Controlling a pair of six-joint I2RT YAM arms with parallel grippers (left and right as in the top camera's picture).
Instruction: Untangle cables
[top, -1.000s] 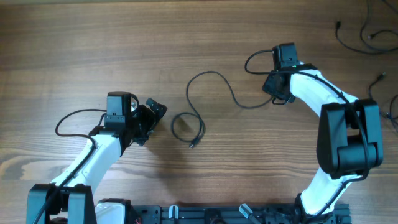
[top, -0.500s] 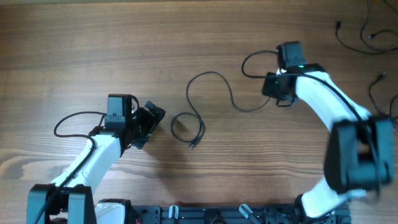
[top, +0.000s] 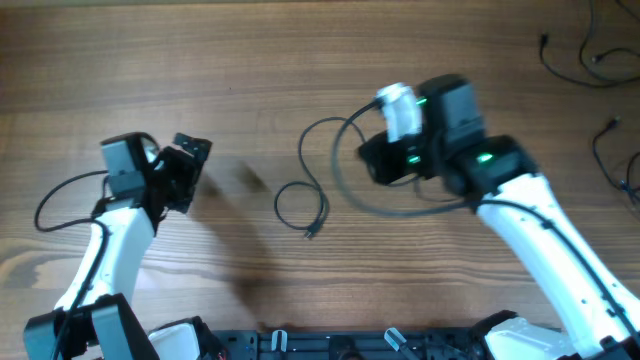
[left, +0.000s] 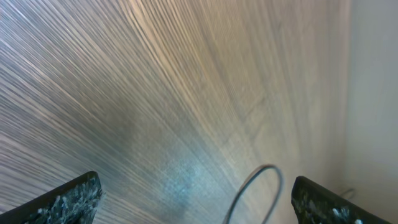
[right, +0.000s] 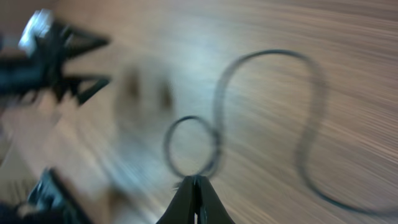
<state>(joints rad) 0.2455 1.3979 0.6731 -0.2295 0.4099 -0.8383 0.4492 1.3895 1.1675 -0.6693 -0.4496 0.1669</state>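
Observation:
One thin black cable (top: 318, 196) lies on the wooden table. It forms a small loop with a plug end (top: 310, 233) and a wider curve behind it. My left gripper (top: 192, 168) is open and empty, well left of the cable. The left wrist view shows its two fingertips (left: 196, 208) wide apart, with a bend of cable (left: 258, 183) between them farther off. My right gripper (top: 368, 160) is blurred, just right of the wide curve. In the right wrist view its jaws (right: 196, 182) are shut with nothing seen between them, above the small loop (right: 191, 146) and the long curve (right: 273, 57).
More thin black cables (top: 592, 55) lie at the table's far right corner and right edge (top: 612, 135). The arms' own thicker wires loop beside each wrist. The robot base frame (top: 330, 345) runs along the front edge.
My right arm has swung left and now hovers near the cable's wide curve, blurred with motion. My left arm has pulled back to the left, away from the small loop.

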